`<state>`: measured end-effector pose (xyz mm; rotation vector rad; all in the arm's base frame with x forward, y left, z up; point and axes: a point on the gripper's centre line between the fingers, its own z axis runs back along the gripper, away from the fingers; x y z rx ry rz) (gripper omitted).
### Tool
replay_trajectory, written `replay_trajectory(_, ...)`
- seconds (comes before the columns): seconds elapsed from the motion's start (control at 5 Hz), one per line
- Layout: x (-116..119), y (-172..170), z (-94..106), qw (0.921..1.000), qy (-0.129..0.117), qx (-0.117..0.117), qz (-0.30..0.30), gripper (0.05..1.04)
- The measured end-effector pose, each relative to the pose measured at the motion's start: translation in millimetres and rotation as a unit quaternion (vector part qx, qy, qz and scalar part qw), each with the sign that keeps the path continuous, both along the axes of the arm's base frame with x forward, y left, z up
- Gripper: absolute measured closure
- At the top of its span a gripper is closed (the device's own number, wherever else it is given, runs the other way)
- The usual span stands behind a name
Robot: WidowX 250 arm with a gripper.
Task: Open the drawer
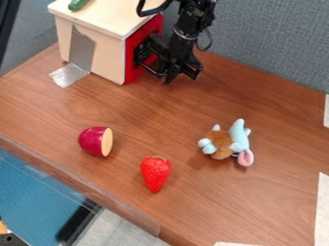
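One brown wooden table [193, 103] is seen across the greater part of the frame, and behind it one grey fabric partition [270, 43] is placed at the upper right. At the upper left, one pale wooden box-shaped cabinet [110, 60] is standing on the table. One black jointed robot arm [191, 19] is seen at the top, just to the right of this cabinet, and one black two-finger gripper [178, 69] is hanging low over the table, close by the red side. Whether the gripper is open, closed or gripping something cannot be told. One red drawer front [131, 72] is found on the right side of the cabinet, partly covered by black parts; how far it is opened cannot be told. One silver tape strip [82, 50] is attached on the cabinet's near side and is continued onto the table.

Three white strips [322, 206] are partly seen: two at the right edge, one at the bottom edge. One brown and light-blue plush toy [220, 144] is lying right of the centre. One red strawberry-shaped toy [155, 172] is lying below the centre, with its point turned downward. One half of a purple-red round vegetable [94, 141] is lying at the left, its pale cut face turned to the right. One green elongated object [78, 4] is resting on the cabinet's top.
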<state>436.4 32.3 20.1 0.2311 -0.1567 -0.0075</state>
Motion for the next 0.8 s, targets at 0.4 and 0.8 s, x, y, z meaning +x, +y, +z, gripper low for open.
replay_trajectory(0.4,-7,-40,6.2,0.9995,-0.003,-0.019,-0.024,0.953)
replay_trajectory(0.8,-12,-67,4.5,0.9993,0.002,-0.024,-0.029,0.953)
